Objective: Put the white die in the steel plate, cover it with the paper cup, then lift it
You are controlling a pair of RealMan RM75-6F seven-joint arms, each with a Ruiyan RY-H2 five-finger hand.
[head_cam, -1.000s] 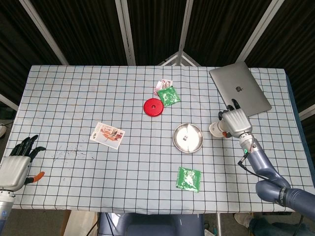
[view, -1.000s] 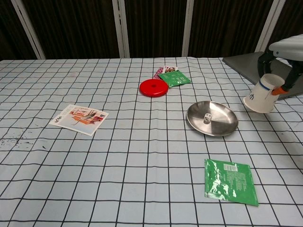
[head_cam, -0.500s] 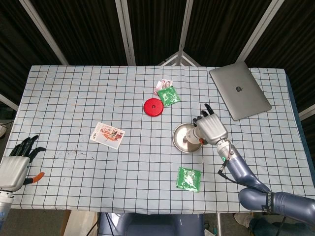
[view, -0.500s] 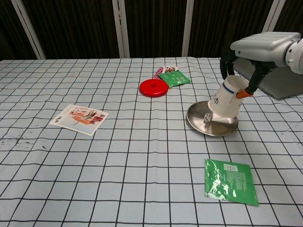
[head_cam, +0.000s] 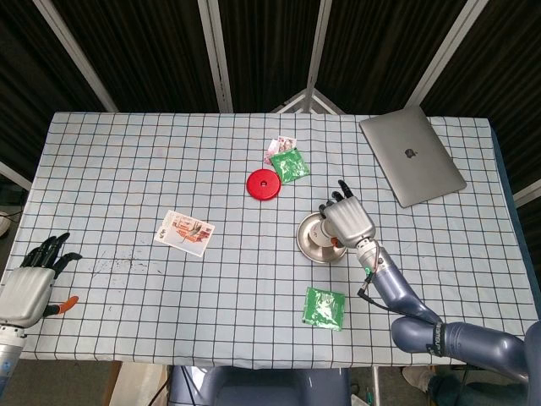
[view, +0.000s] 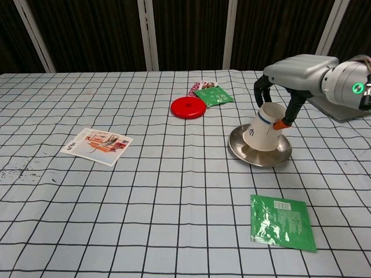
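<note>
My right hand (view: 290,72) (head_cam: 345,217) grips an upturned white paper cup (view: 264,127) from above, its mouth down and slightly tilted over the steel plate (view: 276,157) (head_cam: 309,245). The cup's rim is at or just above the plate's middle. No white die shows in either view; the cup and hand cover the spot in the plate where it lay. My left hand (head_cam: 25,283) hovers open at the table's near left edge, fingers spread, holding nothing.
A red disc (view: 188,107) and a green packet over a small card (view: 212,95) lie behind the plate. Another green packet (view: 282,221) lies in front of it. A printed card (view: 97,145) sits at left. A closed laptop (head_cam: 412,166) lies at the far right.
My right hand has carried the paper cup leftward from beside the laptop and lowered it over the plate, hiding the die. The left hand has barely moved.
</note>
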